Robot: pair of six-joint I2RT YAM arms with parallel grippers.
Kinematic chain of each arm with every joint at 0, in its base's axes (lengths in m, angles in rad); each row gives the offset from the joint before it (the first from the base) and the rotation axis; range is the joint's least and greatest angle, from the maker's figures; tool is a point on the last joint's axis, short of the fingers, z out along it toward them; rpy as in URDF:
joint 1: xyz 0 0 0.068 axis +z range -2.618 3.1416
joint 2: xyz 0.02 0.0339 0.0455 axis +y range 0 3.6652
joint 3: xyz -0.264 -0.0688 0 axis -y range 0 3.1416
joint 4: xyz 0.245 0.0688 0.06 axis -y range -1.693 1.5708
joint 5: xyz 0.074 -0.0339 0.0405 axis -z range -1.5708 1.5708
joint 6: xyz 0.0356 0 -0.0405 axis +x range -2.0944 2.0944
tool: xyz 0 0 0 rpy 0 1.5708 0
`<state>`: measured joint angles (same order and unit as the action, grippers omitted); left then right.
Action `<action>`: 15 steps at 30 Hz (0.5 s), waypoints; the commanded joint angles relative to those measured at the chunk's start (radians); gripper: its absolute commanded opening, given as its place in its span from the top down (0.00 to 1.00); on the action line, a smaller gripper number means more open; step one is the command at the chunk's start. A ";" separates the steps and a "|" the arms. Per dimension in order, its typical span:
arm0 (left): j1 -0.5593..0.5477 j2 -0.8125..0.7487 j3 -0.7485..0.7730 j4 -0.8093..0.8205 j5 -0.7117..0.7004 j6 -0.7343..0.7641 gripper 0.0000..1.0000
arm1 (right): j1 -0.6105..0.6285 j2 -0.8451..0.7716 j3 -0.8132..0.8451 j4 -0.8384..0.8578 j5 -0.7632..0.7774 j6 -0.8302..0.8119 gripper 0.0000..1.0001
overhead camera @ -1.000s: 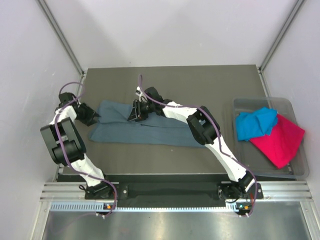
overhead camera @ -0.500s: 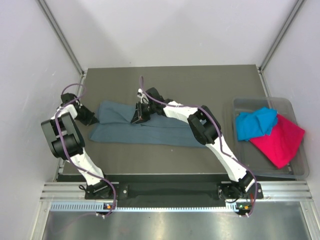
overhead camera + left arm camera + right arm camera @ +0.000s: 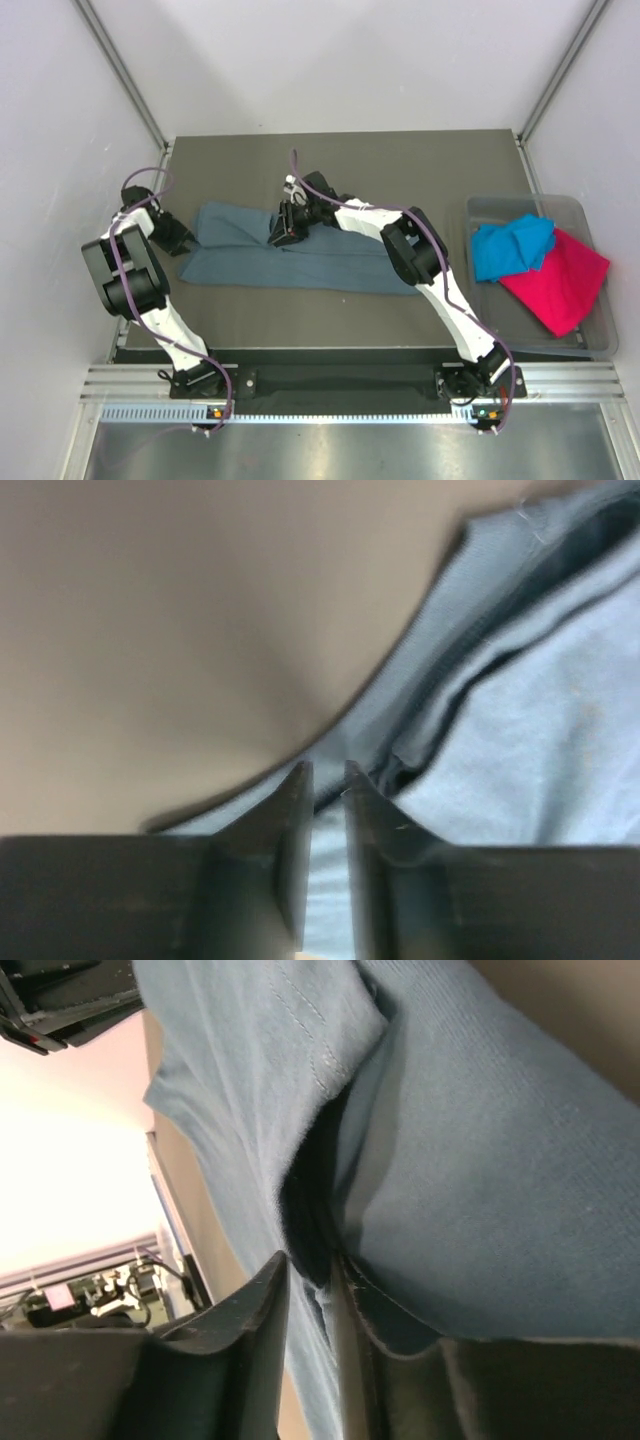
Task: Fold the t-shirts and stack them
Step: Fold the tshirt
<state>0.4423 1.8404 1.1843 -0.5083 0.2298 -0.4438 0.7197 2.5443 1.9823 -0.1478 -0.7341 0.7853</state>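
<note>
Left claw and right claw, jaws narrow, are each opening at the slate tee; we should close and move both together, keeping the hem taut, parallel to the desk's near edge.

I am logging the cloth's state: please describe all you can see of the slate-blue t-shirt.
The slate-blue t-shirt is soft knit cloth, folded into a long wrinkled band lying flat on the table. The left gripper is opening at its left edge; the right gripper is opening at a fold near its middle.
</note>
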 commanded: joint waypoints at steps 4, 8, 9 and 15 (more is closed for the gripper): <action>0.001 -0.044 0.063 -0.007 0.023 -0.021 0.41 | -0.009 -0.039 0.027 0.123 -0.027 0.028 0.64; 0.001 -0.015 0.094 0.036 0.115 -0.050 0.38 | -0.009 0.016 0.098 0.117 -0.031 0.055 0.63; 0.001 -0.015 0.087 0.053 0.141 -0.056 0.38 | -0.009 0.025 0.108 0.123 -0.027 0.064 0.63; -0.016 0.029 0.093 0.097 0.207 -0.059 0.41 | -0.011 0.071 0.174 0.133 -0.008 0.097 0.63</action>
<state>0.4370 1.8393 1.2446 -0.4561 0.3756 -0.4976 0.7170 2.5862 2.0846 -0.0532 -0.7475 0.8589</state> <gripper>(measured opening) 0.607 0.369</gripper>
